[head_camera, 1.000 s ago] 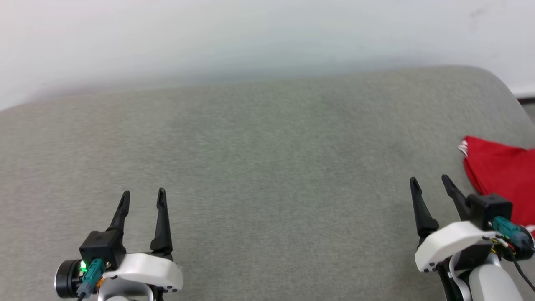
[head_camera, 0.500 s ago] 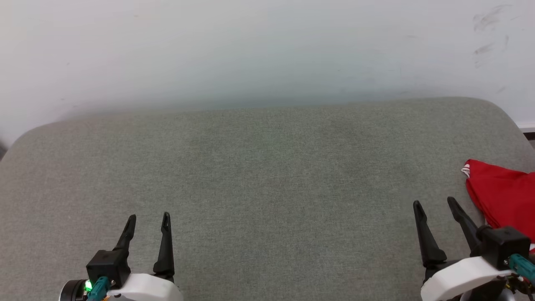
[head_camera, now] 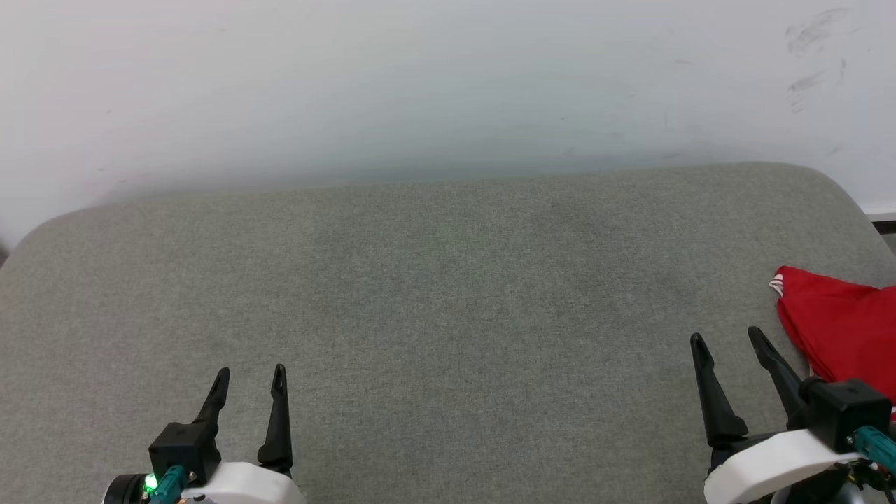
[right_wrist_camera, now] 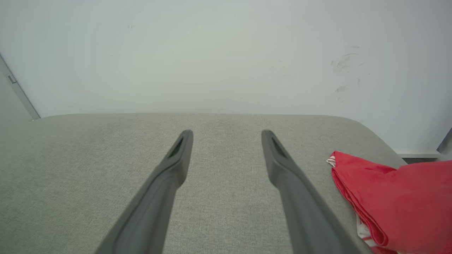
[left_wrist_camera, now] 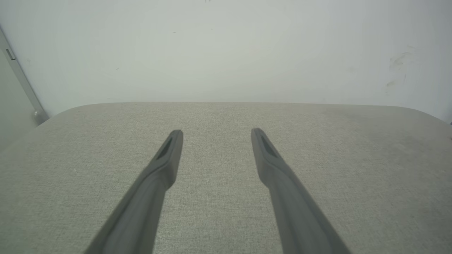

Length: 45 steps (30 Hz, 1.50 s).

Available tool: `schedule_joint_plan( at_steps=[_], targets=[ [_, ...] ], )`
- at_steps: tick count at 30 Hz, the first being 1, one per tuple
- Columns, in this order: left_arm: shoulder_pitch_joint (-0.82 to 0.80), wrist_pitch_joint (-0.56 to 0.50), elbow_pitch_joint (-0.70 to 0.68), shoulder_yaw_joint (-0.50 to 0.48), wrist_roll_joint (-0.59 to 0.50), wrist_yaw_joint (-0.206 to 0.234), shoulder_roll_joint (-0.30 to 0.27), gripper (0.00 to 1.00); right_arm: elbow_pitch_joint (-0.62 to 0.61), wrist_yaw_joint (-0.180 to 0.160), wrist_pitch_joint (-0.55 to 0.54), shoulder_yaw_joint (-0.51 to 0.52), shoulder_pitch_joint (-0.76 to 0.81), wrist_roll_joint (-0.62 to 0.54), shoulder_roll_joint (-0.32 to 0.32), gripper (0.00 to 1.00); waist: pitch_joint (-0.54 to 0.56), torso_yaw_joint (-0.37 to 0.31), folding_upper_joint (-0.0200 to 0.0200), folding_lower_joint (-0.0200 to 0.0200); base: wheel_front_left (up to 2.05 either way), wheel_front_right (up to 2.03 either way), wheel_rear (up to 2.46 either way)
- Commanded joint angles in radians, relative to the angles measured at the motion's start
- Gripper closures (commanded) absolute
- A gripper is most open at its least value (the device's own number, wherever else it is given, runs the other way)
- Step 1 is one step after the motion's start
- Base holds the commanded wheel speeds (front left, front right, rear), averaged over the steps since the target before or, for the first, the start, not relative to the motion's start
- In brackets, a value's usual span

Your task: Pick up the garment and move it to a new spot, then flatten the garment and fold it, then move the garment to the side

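Reaching forward at a low height, my left gripper [head_camera: 252, 369] sits at the lower left of the head view, and its two dark fingers point over the grey padded surface [head_camera: 448, 294] toward the white wall [head_camera: 448, 84]. The white wrist shell behind it is cut by the bottom edge, and a small green light [head_camera: 149, 481] shines beside its black camera block. The fingers of this gripper stand well spread, with bare grey fabric between them, and they hold nothing; in the left wrist view I see them above the surface, with the tips free. My right gripper [head_camera: 725, 334] is at the lower right, a little turned, so that its fingers lean slightly to the left. Its jaws are spread wide too, and nothing is between them. The garment [head_camera: 840, 329] lies as a red folded bundle at the right end of the surface, just beside my right gripper on its outer side, with a bit of white trim at its far corner. In the right wrist view the fingertips are apart from the red cloth; lower down, near the wrist, I cannot tell if the cloth touches me.
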<state>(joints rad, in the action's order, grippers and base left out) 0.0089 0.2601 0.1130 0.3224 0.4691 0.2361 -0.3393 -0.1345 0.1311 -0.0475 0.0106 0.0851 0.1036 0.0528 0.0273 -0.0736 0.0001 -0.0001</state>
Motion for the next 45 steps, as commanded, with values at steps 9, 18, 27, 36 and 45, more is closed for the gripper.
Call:
schedule_joint_plan(
  at_steps=[9, 18, 27, 36, 45],
  targets=[
    [-0.010, 0.007, 0.009, 0.002, -0.005, -0.007, 0.005, 0.00, 0.003, -0.001, 0.011, 0.000, -0.002, 0.007, -0.005, 0.00, 0.001, 0.002, -0.0001, 0.0001, 0.00, 0.00, 0.00],
    [0.002, -0.028, 0.024, -0.026, 0.091, -0.032, 0.030, 1.00, 0.039, 0.000, 0.011, -0.003, -0.003, 0.124, 0.005, 1.00, 0.000, 0.005, -0.0001, 0.0001, 0.00, 0.00, 0.00],
    [-0.015, -0.064, 0.039, -0.069, 0.212, -0.070, 0.055, 1.00, 0.081, 0.000, 0.011, -0.003, -0.030, 0.291, 0.015, 1.00, -0.002, 0.010, -0.0001, 0.0001, 0.00, 0.00, 0.00],
    [-0.031, -0.100, 0.055, -0.112, 0.335, -0.109, 0.082, 1.00, 0.119, 0.000, 0.011, -0.001, -0.052, 0.457, 0.022, 1.00, -0.004, 0.015, -0.0001, 0.0001, 0.00, 0.00, 0.00],
    [-0.045, -0.134, 0.067, -0.152, 0.445, -0.144, 0.107, 1.00, 0.153, 0.000, 0.009, 0.002, -0.072, 0.606, 0.027, 1.00, -0.007, 0.020, -0.0001, 0.0001, 0.00, 0.00, 0.00]
  ],
)
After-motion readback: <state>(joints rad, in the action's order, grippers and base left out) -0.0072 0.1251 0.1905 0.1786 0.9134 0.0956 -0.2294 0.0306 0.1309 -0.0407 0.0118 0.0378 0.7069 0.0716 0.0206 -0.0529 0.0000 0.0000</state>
